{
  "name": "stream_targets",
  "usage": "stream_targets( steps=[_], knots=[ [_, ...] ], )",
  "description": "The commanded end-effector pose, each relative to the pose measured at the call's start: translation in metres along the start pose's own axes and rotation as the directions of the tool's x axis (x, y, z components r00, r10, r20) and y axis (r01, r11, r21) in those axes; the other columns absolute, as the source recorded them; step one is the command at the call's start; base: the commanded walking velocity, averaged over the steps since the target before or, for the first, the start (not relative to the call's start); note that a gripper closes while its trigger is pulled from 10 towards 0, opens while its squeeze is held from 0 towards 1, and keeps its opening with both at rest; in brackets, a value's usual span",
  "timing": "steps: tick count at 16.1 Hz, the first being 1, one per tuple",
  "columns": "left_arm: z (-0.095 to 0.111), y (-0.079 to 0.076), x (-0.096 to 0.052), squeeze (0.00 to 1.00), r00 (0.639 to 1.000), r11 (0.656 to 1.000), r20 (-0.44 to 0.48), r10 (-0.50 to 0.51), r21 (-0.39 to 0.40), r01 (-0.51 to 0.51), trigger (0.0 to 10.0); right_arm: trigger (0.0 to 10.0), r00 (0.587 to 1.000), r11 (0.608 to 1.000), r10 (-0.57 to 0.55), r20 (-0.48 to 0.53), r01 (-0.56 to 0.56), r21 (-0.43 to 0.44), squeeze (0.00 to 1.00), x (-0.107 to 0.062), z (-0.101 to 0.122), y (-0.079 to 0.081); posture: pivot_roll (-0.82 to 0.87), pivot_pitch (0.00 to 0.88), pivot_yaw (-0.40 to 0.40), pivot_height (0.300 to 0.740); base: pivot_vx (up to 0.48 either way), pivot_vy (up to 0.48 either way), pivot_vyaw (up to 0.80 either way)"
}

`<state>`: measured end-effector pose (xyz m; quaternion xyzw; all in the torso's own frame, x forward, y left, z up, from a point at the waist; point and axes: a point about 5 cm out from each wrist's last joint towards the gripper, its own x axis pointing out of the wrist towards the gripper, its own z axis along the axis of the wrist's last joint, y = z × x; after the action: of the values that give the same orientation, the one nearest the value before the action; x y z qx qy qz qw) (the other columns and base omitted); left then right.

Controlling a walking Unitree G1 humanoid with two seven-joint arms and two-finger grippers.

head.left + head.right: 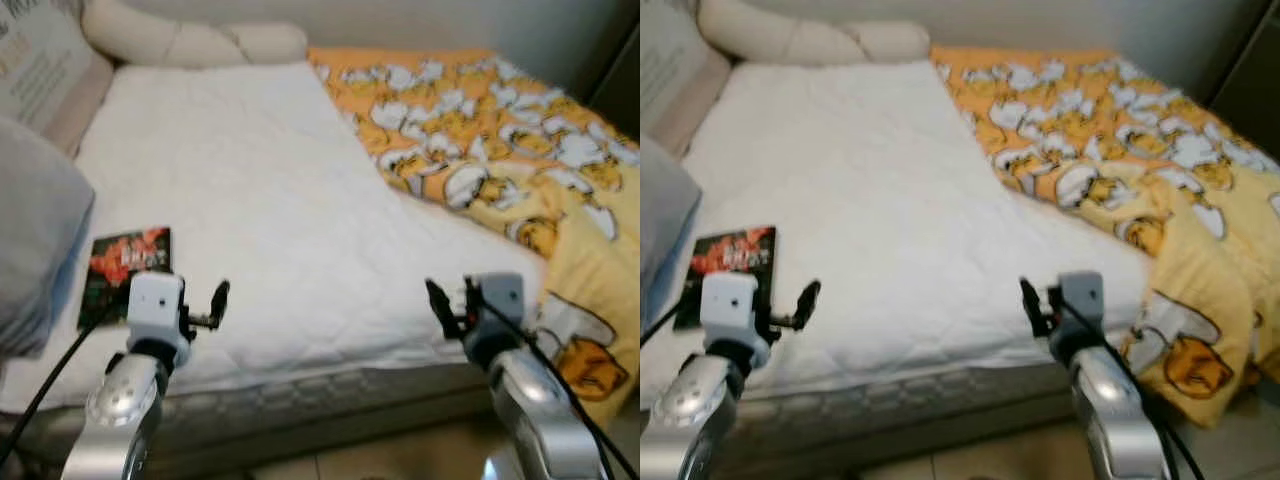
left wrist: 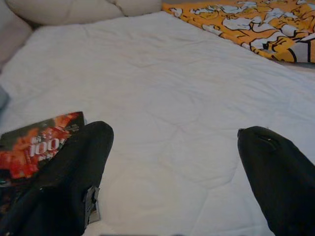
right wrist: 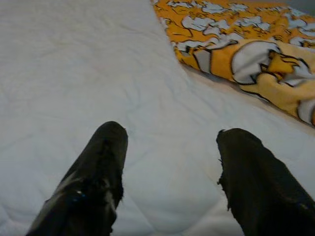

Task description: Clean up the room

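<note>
Nearest you, the left gripper [image 2: 172, 162] and right gripper [image 3: 170, 157] hover spread and empty over the white mattress's [image 1: 270, 200] front edge. The book [image 1: 125, 272] lies beside the left gripper; farther right, the orange blanket [image 1: 470, 120] lies bunched.

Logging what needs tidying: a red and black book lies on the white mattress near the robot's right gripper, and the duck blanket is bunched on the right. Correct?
Not quite. The book lies on the mattress near the left gripper, as the left eye view shows. The duck blanket is bunched on the right.
</note>
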<state>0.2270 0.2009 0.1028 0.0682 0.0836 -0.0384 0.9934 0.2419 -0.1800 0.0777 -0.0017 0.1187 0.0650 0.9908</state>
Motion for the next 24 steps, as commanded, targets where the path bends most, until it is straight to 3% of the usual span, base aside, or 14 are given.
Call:
stream_targets(
  steps=[1,2,3,4,5,6,8,9,11,14,16,19,23,24],
  knots=[
    [0.004,0.004,0.0,1.0,1.0,0.999,-0.004,0.024,0.024,-0.024,10.0,10.0,1.0,0.999,0.009,0.001,-0.009,0.034,1.0,0.002,0.002,0.003,0.0,0.0,-0.045,0.74,0.0,-0.352,0.0],
    [0.004,0.005,0.001,1.0,1.0,0.999,-0.006,0.023,0.029,-0.022,10.0,10.0,1.0,0.997,0.011,-0.004,-0.011,0.078,1.0,0.003,0.002,0.005,-0.01,0.0,-0.039,0.74,0.0,-0.352,0.0],
    [0.004,0.006,0.002,1.0,1.0,0.999,-0.006,0.022,0.04,-0.022,10.0,10.0,1.0,0.998,0.001,-0.001,-0.001,0.064,1.0,0.003,0.003,0.004,-0.01,0.0,-0.034,0.74,0.0,-0.349,0.0],
    [0.006,0.007,0.008,1.0,1.0,0.998,-0.008,0.015,0.056,-0.015,10.0,10.0,0.997,0.991,-0.077,0.022,0.074,0.109,1.0,0.001,0.005,-0.007,-0.04,0.0,-0.006,0.74,0.0,-0.337,0.0],
    [0.006,0.007,0.009,1.0,1.0,0.998,-0.009,0.013,0.056,-0.013,10.0,10.0,0.996,0.991,-0.08,0.025,0.077,0.107,1.0,0.0,0.005,-0.008,-0.05,0.0,-0.005,0.74,0.0,-0.337,0.0],
    [0.006,0.006,0.011,1.0,1.0,0.998,-0.01,0.009,0.058,-0.008,10.0,10.0,0.998,0.998,-0.063,0.024,0.063,0.005,1.0,0.005,0.004,-0.008,-0.04,0.0,-0.012,0.74,0.0,-0.337,0.0],
    [0.009,0.004,0.014,1.0,1.0,0.998,-0.005,0.017,0.057,-0.017,10.0,10.0,0.994,1.0,0.001,0.109,0.0,-0.01,1.0,0.02,0.021,-0.001,-0.02,0.0,-0.038,0.74,0.0,-0.332,0.0],
    [0.008,0.005,0.017,1.0,0.999,0.995,-0.014,0.032,0.093,-0.03,10.0,10.0,0.993,1.0,0.013,0.115,-0.014,0.006,1.0,0.025,0.023,0.002,-0.01,0.0,-0.046,0.74,0.0,-0.266,0.0],
    [0.009,-0.002,0.032,1.0,1.0,0.994,-0.007,0.005,0.113,-0.004,10.0,10.0,0.996,0.993,0.069,0.058,-0.063,-0.103,1.0,0.038,0.022,0.016,-0.01,0.0,-0.05,0.74,0.0,-0.264,0.0],
    [0.013,0.002,0.038,1.0,1.0,0.995,0.006,0.028,0.1,-0.028,10.0,10.0,0.993,0.993,0.076,0.09,-0.067,-0.102,1.0,0.045,0.027,0.017,-0.02,0.0,-0.048,0.74,0.0,-0.255,0.16],
    [0.012,0.014,0.036,1.0,0.995,0.993,0.008,0.097,0.07,-0.098,10.0,10.0,0.996,0.996,0.01,0.088,-0.002,-0.086,1.0,0.044,0.025,0.006,-0.03,0.0,-0.039,0.74,0.0,-0.262,0.63],
    [0.014,0.021,0.033,1.0,0.991,0.99,0.026,0.133,0.052,-0.134,10.0,10.0,0.998,0.999,-0.006,0.065,0.009,-0.04,1.0,0.041,0.02,0.002,-0.02,0.0,-0.038,0.74,0.0,-0.262,0.63],
    [0.016,0.02,0.027,1.0,0.991,0.99,0.033,0.128,0.061,-0.13,10.0,10.0,0.998,0.999,0.003,0.059,-0.005,0.033,1.0,0.034,0.014,0.005,-0.01,0.0,-0.041,0.74,0.0,-0.133,0.0],
    [0.015,0.017,0.025,1.0,0.993,0.993,0.033,0.117,0.03,-0.118,10.0,10.0,0.998,1.0,0.007,0.061,-0.009,0.03,1.0,0.031,0.013,0.007,-0.01,0.0,-0.042,0.74,0.0,0.0,0.0]
  ],
)
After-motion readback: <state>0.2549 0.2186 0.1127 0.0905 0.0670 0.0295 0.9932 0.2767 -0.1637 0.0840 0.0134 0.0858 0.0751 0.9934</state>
